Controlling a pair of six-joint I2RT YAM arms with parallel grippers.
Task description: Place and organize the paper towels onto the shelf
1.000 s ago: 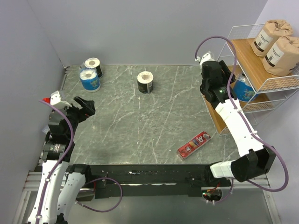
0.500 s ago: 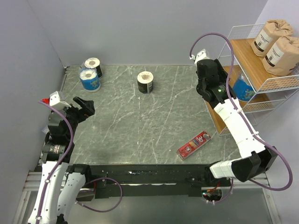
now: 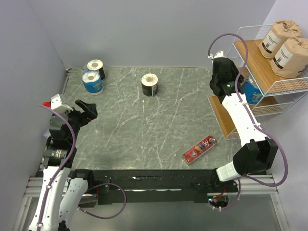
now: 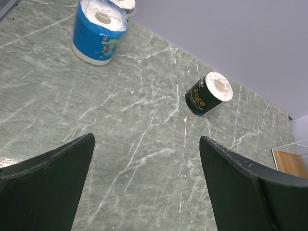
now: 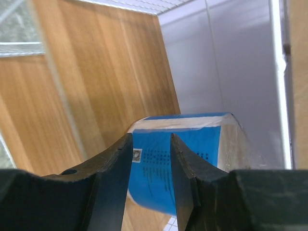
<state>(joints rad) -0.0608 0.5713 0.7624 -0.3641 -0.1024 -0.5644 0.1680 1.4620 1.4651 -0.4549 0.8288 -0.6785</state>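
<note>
Inventory, all counted relative to the shelf:
- White wire shelf with light-brown wooden tiers: 1.
- Brown kraft-paper wrapped rolls: 2, on it.
- Blue-wrapped rolls: 2, one on it.
- Black-wrapped rolls with white tops: 2, off it.
- Flat red rectangular box: 1.

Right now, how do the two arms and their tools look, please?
The left arm and right arm have white links with black joints; a purple cable loops along each. The left tool and right tool have dark, broad, tapering fingers.
</note>
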